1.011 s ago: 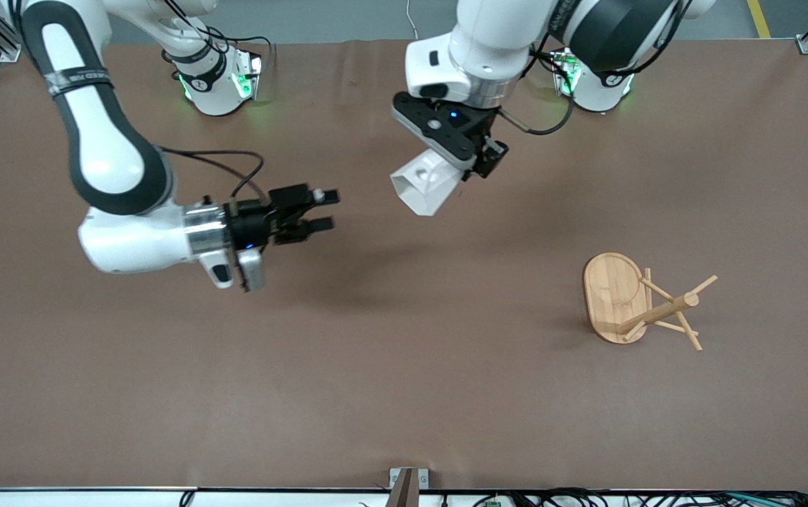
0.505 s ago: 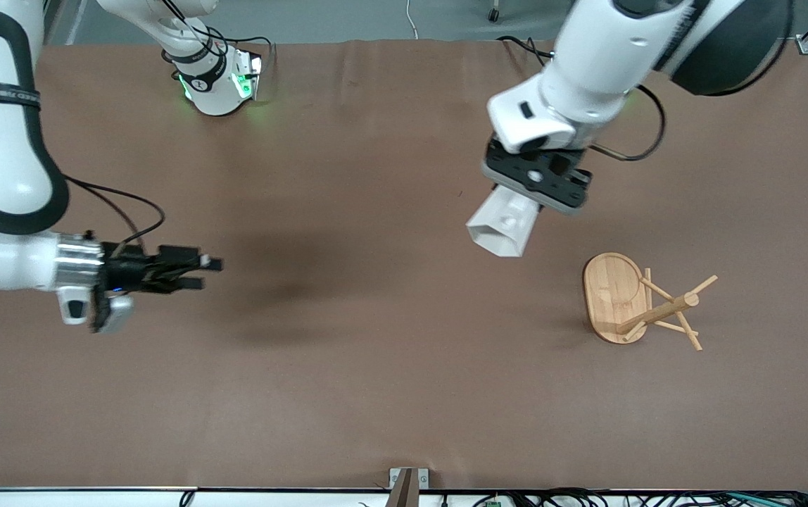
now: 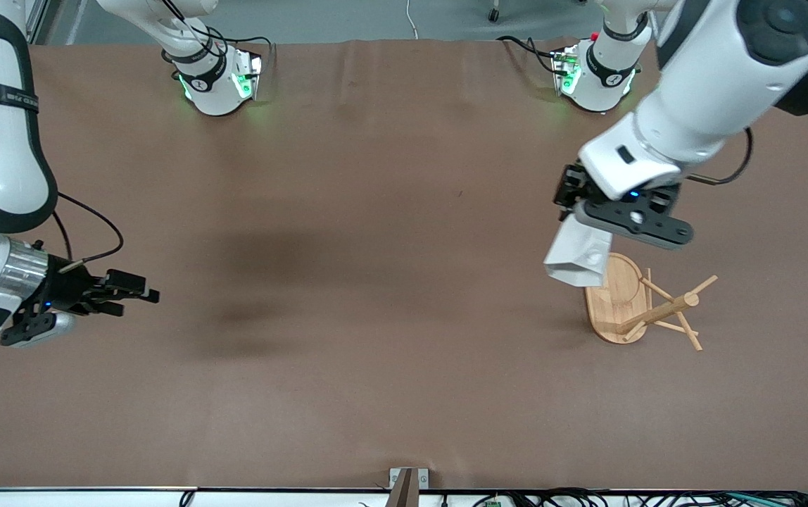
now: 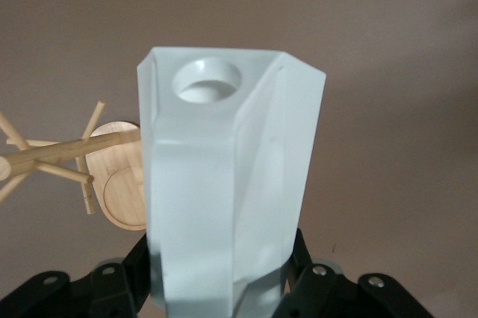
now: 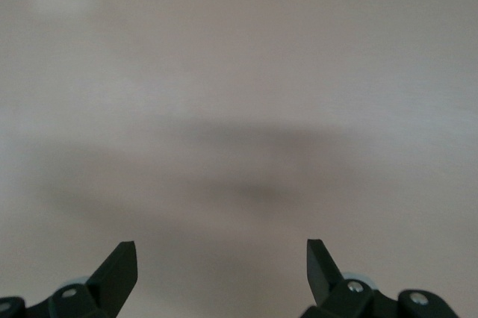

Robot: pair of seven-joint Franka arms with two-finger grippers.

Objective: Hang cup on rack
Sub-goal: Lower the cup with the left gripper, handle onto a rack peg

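— So where do we stand with the cup (image 3: 576, 255)?

— We hold it in our left gripper (image 3: 590, 236), fingers clamped on its body, in the air over the edge of the rack (image 3: 640, 308) base nearest the right arm's end of the table. In the left wrist view the cup (image 4: 228, 184) fills the space just ahead of the pincer, its handle hole facing the camera, with the rack (image 4: 82, 165) lower down and off to one side of it.

— What changed just now?

— Half a second ago we carried the cup over bare table (image 3: 376, 317), well short of the rack; a second ago it was up near the middle of the table. So the carry is nearly finished, and what we judge is left is the fine work: lining the handle hole up with a peg and sliding it on.

— Which peg?

— Hard to say; the pegs overlap in the front view, so we cannot tell which one is closest to the handle.

— And our right gripper (image 3: 138, 293)?

— It has drawn away toward its own end of the table, fingers spread wide, nothing between them, and it is still moving over bare surface.
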